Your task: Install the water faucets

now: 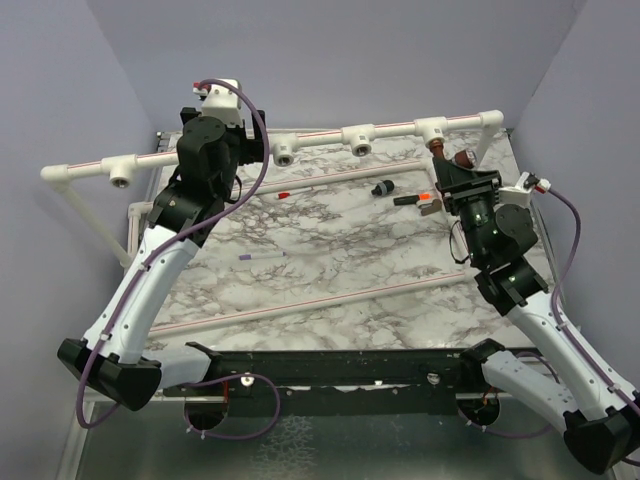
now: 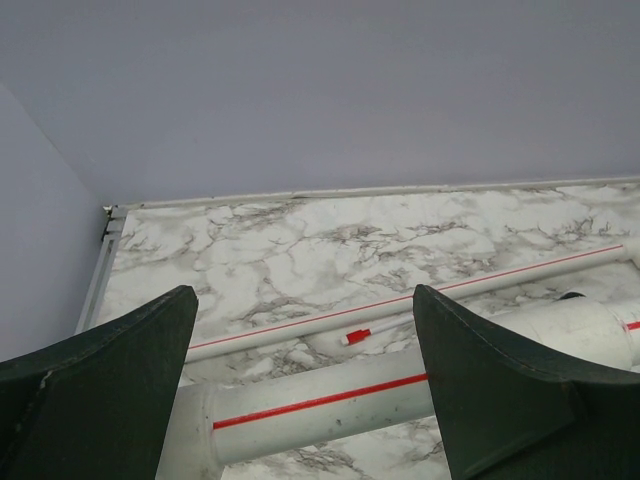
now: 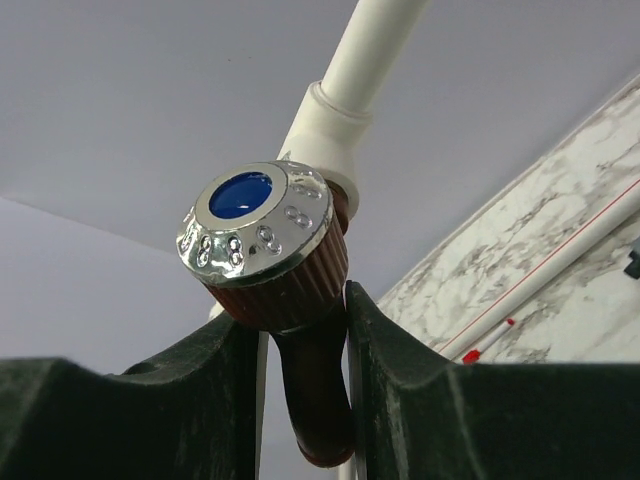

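so the right gripper [image 3: 300,335] is clamped on the reddish-brown faucet [image 3: 270,260] - fingers squeezing the brown body from both sides, shiny chrome cap with the blue centre sticking up above them; the faucet sits right up against a white T-fitting [image 3: 325,130] on the pipe rail [image 1: 320,138], which in the overhead view is the upper right of the frame, right gripper [image 1: 452,168] just below it; can't tell if it's actually in the socket; the left gripper [image 2: 305,300] is spread wide open, holding nothing - both fingers [image 2: 110,390] straddle a white pipe with a red stripe [image 2: 320,405] at the bottom of the wrist frame, can't tell if they touch it; beyond it a thin white stick with a red tip [image 2: 357,335] lies on the marble table [image 1: 330,260]; overhead, the left arm reaches to the upper left of the rail; a small black part [image 1: 382,187] lies near the top centre of the table.
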### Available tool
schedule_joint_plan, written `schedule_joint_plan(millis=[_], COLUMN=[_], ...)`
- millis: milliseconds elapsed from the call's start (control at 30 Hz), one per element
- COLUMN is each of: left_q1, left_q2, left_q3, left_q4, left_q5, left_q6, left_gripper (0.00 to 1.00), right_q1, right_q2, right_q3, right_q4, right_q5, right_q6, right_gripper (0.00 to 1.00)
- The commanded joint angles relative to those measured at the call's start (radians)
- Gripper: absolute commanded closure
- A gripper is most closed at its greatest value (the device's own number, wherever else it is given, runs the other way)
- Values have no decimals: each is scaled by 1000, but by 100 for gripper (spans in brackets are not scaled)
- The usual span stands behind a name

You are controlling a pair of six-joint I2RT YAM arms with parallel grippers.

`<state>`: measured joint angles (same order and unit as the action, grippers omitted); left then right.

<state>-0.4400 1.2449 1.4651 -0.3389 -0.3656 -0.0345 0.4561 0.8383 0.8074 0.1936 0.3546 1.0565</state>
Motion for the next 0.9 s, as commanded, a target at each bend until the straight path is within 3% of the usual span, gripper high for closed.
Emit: schedule_joint_plan(millis=[0, 167, 300, 633, 867], left_q1=[-40, -41, -42, -41, -41], left_q2=[61, 70, 75, 76, 78], left_q3=[-37, -33, -31, -34, -32], left_q4=[-160, -160, -160, -160, -161], left_q5=[137, 140, 142, 134, 137], left_q6=[-5, -5, -5, -1, -2], left_gripper=[9, 9, 9, 9, 9], right_q1=[39, 39, 39, 39, 39], right_q2=[-1, -20, -36, -74, -124], right_q3=[-39, -41, -31, 10, 11], right_q4=[-28, -84, -120, -192, -254], right_q5=[-39, -36, -18, 44, 77], right_q6=[388, 466, 429, 227, 158], right_gripper=[100, 99, 98, 42, 28])
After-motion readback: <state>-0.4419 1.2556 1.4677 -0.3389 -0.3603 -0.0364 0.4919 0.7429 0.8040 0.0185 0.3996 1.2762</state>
